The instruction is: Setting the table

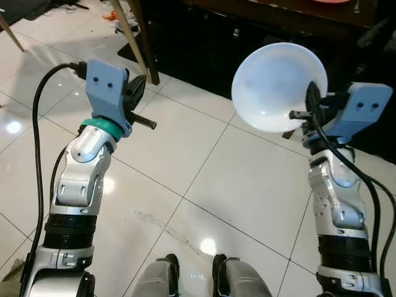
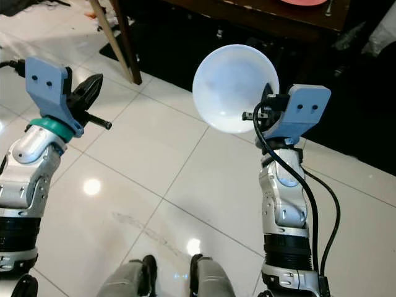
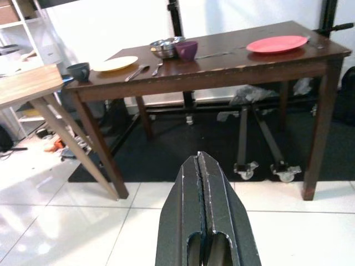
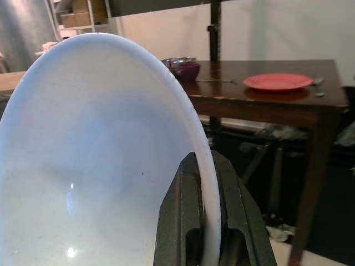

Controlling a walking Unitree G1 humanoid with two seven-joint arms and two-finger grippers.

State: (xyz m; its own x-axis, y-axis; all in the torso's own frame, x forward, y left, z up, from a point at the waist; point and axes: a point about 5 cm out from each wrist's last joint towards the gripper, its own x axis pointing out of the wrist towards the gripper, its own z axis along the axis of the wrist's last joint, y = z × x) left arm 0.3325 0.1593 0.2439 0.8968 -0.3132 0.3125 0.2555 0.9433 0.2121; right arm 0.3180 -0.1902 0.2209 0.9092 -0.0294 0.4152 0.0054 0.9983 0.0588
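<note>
My right gripper (image 1: 311, 99) is shut on the rim of a pale blue-white bowl (image 1: 278, 86), held up on edge above the tiled floor; in the right wrist view the bowl (image 4: 94, 155) sits with its rim pinched between the fingers (image 4: 183, 221). My left gripper (image 1: 137, 90) is raised on the left, shut with nothing in it. Ahead stands a dark wooden table (image 3: 222, 69) carrying a red plate (image 3: 275, 44), a yellow plate (image 3: 115, 63), a purple bowl (image 3: 186, 50), a metal bowl (image 3: 165, 47), a dark cup (image 3: 79, 71) and cutlery (image 3: 137, 71).
A lighter wooden table (image 3: 28, 86) with slanted legs stands to the left of the dark one. Under the dark table lies a black mat with a wheeled stand (image 3: 260, 166). White shelves (image 3: 33, 33) are at the far left. Glossy white tiles (image 1: 204, 185) lie between me and the table.
</note>
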